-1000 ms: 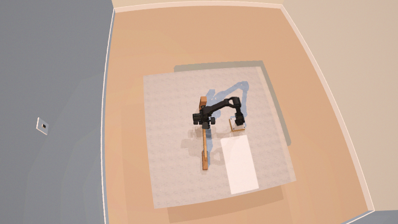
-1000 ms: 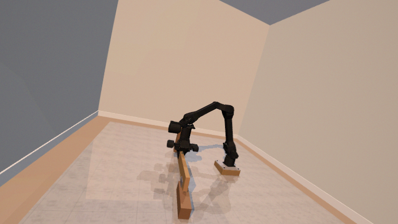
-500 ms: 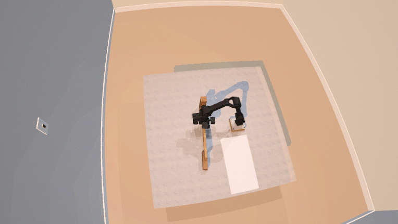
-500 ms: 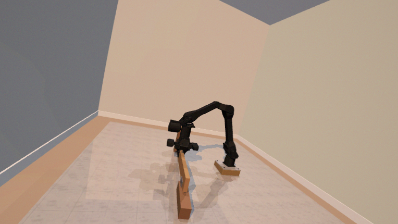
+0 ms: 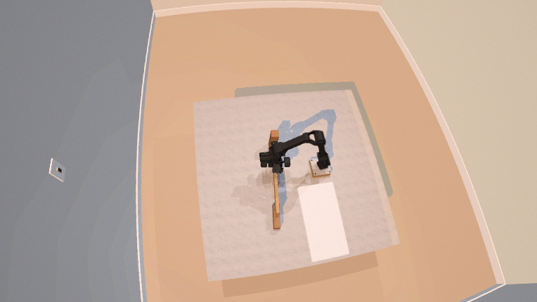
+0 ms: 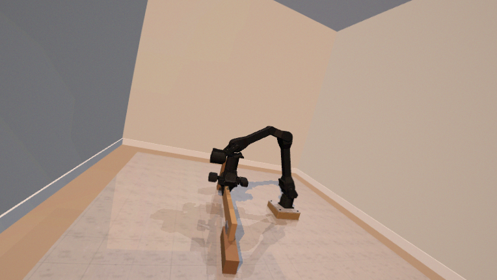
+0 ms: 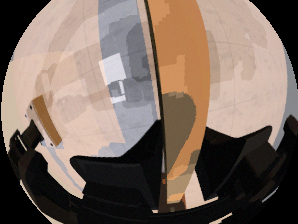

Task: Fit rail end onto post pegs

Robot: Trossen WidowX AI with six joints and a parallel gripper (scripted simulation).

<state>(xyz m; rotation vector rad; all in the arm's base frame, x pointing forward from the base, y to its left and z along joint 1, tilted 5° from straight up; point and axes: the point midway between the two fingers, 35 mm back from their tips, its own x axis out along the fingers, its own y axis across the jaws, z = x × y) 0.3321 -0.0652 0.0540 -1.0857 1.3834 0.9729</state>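
Gripper [image 5: 277, 171] [image 6: 226, 190] [image 7: 170, 123] clamped on the rail [image 5: 276, 191] [image 6: 229, 210] [image 7: 180, 60]
Jaws closed on wood — far end at the footboard block [image 5: 277, 224] [image 6: 229, 258], post [image 5: 274, 134] [image 6: 222, 169] behind.

And here from above, the black arm [image 5: 299, 143] reaches from its pale mounting plate [image 5: 316, 173] to the rail [image 5: 276, 193]! The rail's far end meets the footboard block [image 5: 277, 222], and the post [image 5: 274, 134] peeks out beyond the hand [image 5: 277, 165], all on the tabletop [image 5: 233, 239].

A black jointed robot arm [image 5: 300, 141] [image 6: 286, 159] is showing slim links and chunky rounded joints — its black foot is rising from a pale, square-cornered plate [image 5: 313, 172] [image 6: 293, 210] — dark screws are dotting the plate's corners, tan edging below the plate.
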